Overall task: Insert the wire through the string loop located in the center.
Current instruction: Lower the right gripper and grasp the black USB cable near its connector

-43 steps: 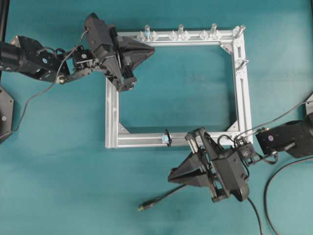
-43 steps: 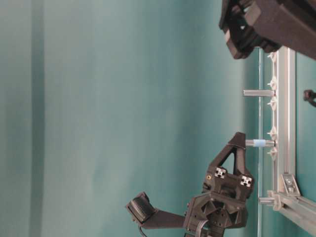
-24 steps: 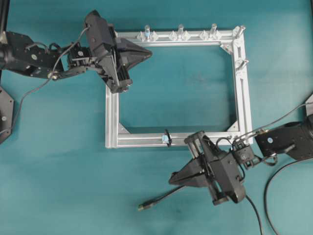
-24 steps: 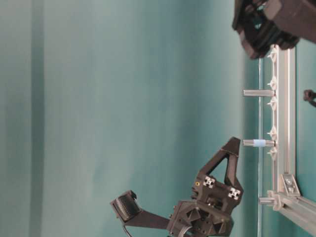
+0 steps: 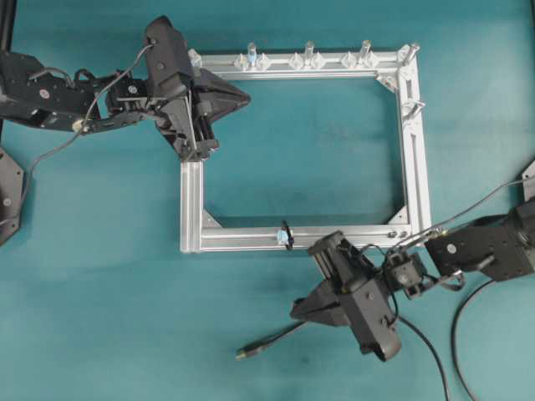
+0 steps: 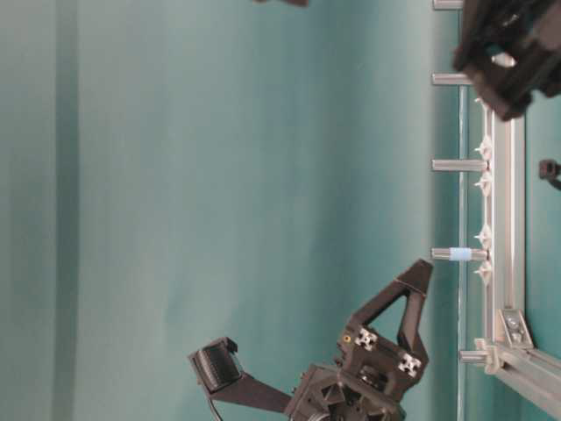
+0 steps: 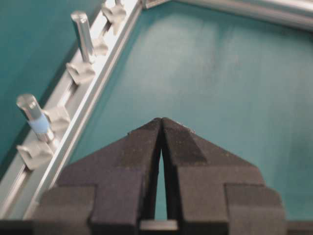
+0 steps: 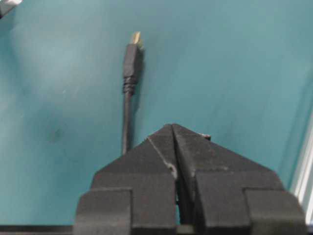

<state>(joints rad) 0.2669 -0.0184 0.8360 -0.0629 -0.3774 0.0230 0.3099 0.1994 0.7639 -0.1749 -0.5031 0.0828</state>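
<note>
The wire (image 5: 269,339) lies on the teal table below the frame's near bar, its gold-tipped plug (image 5: 241,354) pointing left. In the right wrist view the plug (image 8: 134,38) lies ahead, and the cable (image 8: 127,112) runs back beside and under the left finger, not between the jaws. My right gripper (image 5: 293,307) (image 8: 172,126) is shut and sits over the cable. The string loop (image 5: 286,236), black with a light-blue bit, stands on the near bar, above and left of the right gripper. My left gripper (image 5: 248,98) (image 7: 161,119) is shut and empty over the frame's far-left corner.
The silver rectangular frame (image 5: 415,150) lies in the middle of the table. Upright posts stand on its far bar, one with a light-blue band (image 5: 251,58) (image 7: 36,122). The robot's own black cables (image 5: 468,317) trail at the right. In the table-level view the left gripper (image 6: 421,267) hangs near the banded post (image 6: 456,254).
My right gripper has moved down over the wire's cable. My left gripper has pulled back a little to the left and towards the near side. The wire and loop have not moved.
</note>
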